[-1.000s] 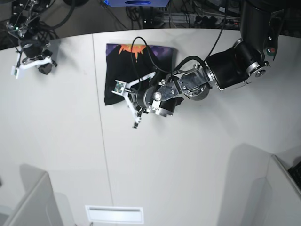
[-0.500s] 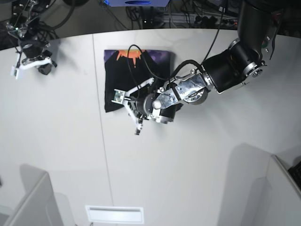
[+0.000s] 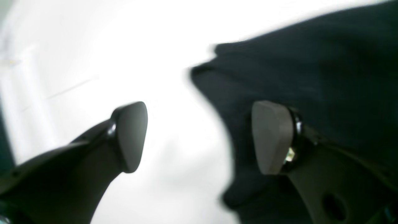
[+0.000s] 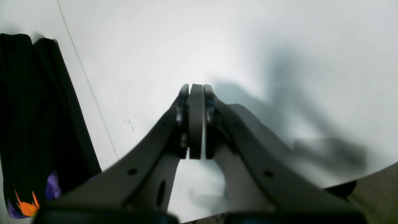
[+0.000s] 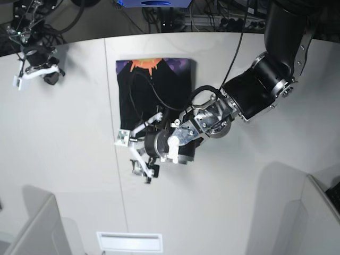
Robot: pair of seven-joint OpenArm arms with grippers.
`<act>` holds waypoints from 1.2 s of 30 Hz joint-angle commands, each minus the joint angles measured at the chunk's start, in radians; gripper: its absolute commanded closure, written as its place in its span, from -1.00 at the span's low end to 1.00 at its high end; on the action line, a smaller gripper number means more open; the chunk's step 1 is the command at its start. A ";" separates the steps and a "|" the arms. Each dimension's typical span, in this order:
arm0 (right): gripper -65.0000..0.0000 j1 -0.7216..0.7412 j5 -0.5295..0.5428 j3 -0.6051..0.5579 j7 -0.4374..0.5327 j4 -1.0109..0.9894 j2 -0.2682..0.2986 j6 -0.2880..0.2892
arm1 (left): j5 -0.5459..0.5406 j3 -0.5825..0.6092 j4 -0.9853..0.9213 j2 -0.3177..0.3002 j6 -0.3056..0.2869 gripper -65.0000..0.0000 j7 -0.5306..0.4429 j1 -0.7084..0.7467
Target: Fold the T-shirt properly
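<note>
The black T-shirt (image 5: pixel 178 85) lies folded into a rectangle on the white table (image 5: pixel 69 159), its orange-and-purple print along the far edge. My left gripper (image 5: pixel 142 166) hovers at the shirt's near-left corner, well above the table. In the left wrist view that gripper (image 3: pixel 200 137) is open. One pad (image 3: pixel 130 137) is over bare table and the other over the shirt's (image 3: pixel 326 71) edge, with nothing gripped. My right gripper (image 5: pixel 34 69) is far off at the table's back left, shut and empty (image 4: pixel 196 121). The shirt (image 4: pixel 28 118) shows at that view's left.
A thin seam (image 5: pixel 118 175) runs front to back across the table beside the shirt. Grey panels (image 5: pixel 32 228) stand at the front corners and a white slot (image 5: pixel 129 241) sits at the front edge. Cables (image 5: pixel 212 21) crowd the space behind the table.
The left gripper has opened and let go of the shirt, sliding toward the front left past the shirt's near edge. The shirt now lies flatter. The right arm has not moved.
</note>
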 commanded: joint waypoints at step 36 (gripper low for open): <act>1.00 -0.155 -0.510 -0.072 0.386 0.061 0.046 0.496 | -0.094 -1.459 0.547 -0.191 0.007 1.00 -0.680 1.369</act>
